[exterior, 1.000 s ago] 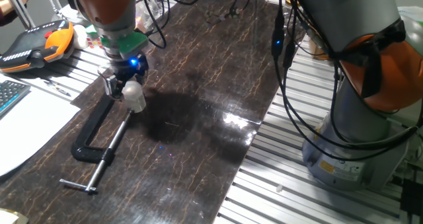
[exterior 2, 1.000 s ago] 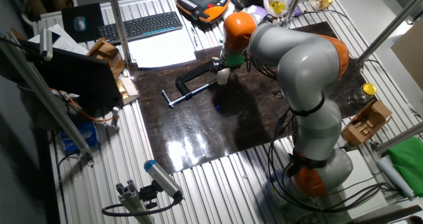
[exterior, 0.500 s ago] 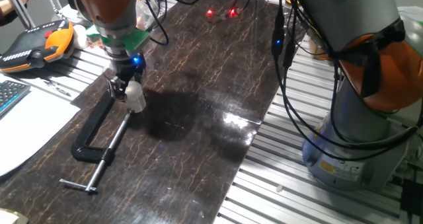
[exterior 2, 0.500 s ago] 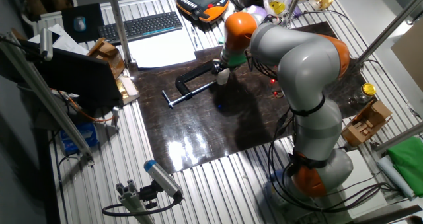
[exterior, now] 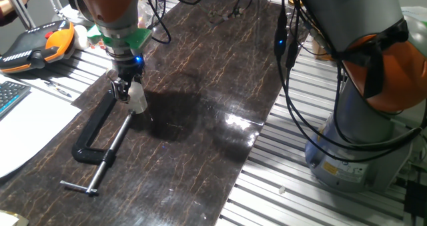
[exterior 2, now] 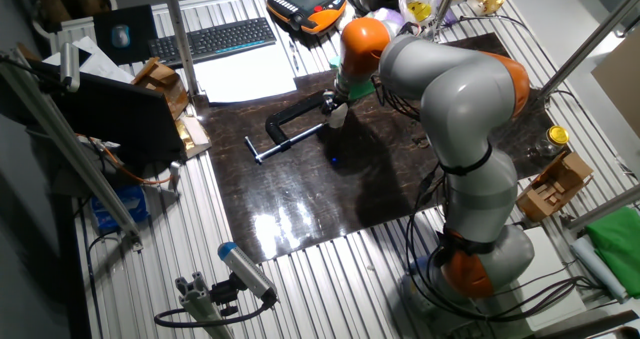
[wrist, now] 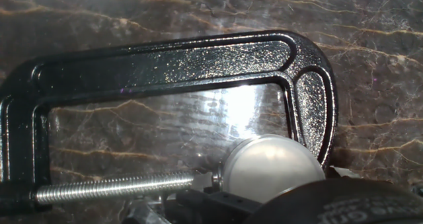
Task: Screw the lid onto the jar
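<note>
Gripper [exterior: 127, 93] low over the dark marbled mat [exterior: 200, 119], its fingers open over a small whitish cylinder, the jar [exterior: 137, 98] (whether the lid sits on it already cannot be told from the fixed views). In the hand view a round, pale grey, smooth disc [wrist: 272, 168] fills the lower middle, right against the inside curve of the black C-clamp [wrist: 165, 65]; the gripper body hides its lower edge.

The clamp lies flat on the mat, its frame cast with a pebbled black finish, its threaded steel screw [wrist: 112, 187] running along the open side toward the disc. In one fixed view the jar stands just beside the clamp's upper end, and the mat to the right lies open up to its edge over the ribbed aluminium table [exterior: 280, 179]. Glossy glare marks the mat's middle.
</note>
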Controlling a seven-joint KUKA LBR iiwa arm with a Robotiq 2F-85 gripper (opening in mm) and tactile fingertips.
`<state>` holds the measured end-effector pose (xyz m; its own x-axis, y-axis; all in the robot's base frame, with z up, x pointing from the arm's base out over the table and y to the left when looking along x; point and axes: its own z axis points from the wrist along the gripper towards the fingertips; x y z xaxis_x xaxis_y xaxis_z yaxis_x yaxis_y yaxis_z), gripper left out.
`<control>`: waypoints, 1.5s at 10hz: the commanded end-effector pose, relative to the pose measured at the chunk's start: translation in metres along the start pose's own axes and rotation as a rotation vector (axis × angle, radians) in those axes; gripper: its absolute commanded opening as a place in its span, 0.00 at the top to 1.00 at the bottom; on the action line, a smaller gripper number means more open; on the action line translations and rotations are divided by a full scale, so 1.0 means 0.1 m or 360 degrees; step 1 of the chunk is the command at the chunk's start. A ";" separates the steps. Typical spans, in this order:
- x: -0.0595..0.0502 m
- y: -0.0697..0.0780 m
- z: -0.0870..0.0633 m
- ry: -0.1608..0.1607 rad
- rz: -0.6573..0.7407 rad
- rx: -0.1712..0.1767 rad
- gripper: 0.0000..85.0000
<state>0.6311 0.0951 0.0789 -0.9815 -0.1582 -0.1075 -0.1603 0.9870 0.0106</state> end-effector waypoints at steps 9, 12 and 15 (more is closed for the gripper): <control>0.00 -0.01 0.01 0.0003 0.0005 0.0021 0.02; 0.00 -0.01 0.01 0.0011 0.0003 0.0023 0.11; 0.00 -0.01 0.01 0.0015 0.0000 0.0030 0.22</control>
<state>0.6318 0.0942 0.0787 -0.9825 -0.1577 -0.0992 -0.1577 0.9875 -0.0084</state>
